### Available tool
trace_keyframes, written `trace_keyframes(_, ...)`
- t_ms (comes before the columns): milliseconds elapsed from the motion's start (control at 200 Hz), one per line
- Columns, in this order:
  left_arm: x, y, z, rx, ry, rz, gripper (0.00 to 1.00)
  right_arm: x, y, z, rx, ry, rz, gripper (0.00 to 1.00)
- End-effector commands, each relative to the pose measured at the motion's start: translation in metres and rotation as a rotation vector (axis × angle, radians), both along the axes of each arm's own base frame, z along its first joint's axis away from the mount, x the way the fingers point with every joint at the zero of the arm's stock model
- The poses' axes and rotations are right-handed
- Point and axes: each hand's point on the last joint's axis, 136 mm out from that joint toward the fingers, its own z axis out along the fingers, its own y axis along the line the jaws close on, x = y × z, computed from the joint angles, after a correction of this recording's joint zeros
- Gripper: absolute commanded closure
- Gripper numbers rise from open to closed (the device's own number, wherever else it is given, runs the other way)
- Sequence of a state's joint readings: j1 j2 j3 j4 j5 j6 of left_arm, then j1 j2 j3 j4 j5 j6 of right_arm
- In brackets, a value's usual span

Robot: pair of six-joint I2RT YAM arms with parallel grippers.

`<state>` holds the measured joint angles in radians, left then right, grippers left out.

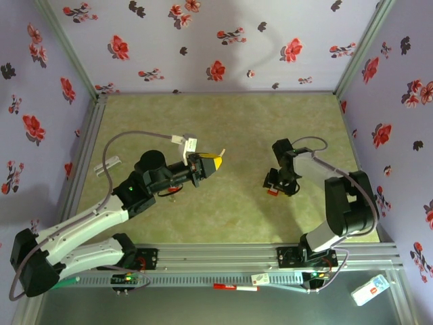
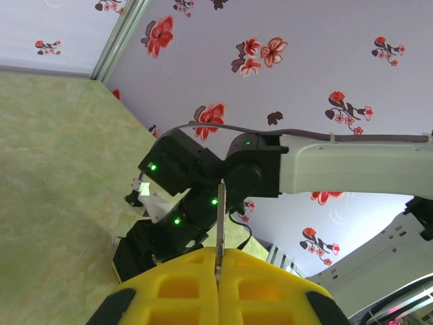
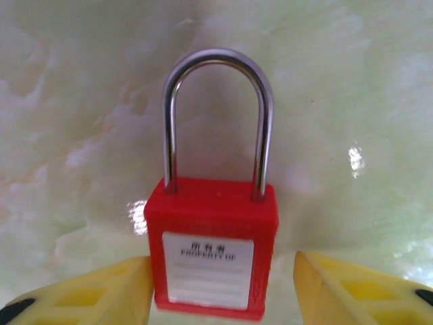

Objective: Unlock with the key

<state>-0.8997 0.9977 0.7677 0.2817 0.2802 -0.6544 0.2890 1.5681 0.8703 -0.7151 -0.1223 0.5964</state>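
My left gripper [image 1: 216, 162] is held above the middle of the green table, and its yellow fingers [image 2: 264, 284] are shut on the key [image 2: 220, 223]. The key's thin metal blade sticks out from between them, toward the right arm [image 2: 298, 162]; its head is hidden. A red padlock [image 3: 211, 257] with a steel shackle and a white label lies flat on the table. My right gripper [image 3: 223, 277] straddles the padlock's body. Its left finger touches the body's side, and a gap is left at its right finger, so it is open. In the top view that right gripper [image 1: 274, 184] points down at the padlock [image 1: 272, 192].
Flowered walls close in the table [image 1: 223, 115] on three sides. A white tag [image 1: 190, 144] hangs on the left arm's cable. A red pen [image 1: 235, 288] and a white card [image 1: 371, 289] lie beyond the front rail, and a pale object [image 1: 108, 164] rests at the left edge.
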Motion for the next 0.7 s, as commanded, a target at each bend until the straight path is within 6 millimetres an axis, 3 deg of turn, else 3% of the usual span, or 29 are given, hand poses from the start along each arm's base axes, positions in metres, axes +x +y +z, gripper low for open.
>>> trace_keyframes(0,-0.002,-0.001,0.009,-0.031,-0.032,-0.004,1.00,0.014,-0.003,-0.003,-0.048,-0.023,0.018,0.46)
trace_keyframes(465,0.000,-0.002,0.008,-0.015,-0.032,0.000,1.00,0.021,-0.006,-0.018,-0.091,0.005,0.024,0.55)
trace_keyframes(695,0.001,-0.004,0.005,-0.010,-0.025,-0.001,1.00,0.019,-0.005,-0.013,-0.095,-0.005,0.032,0.80)
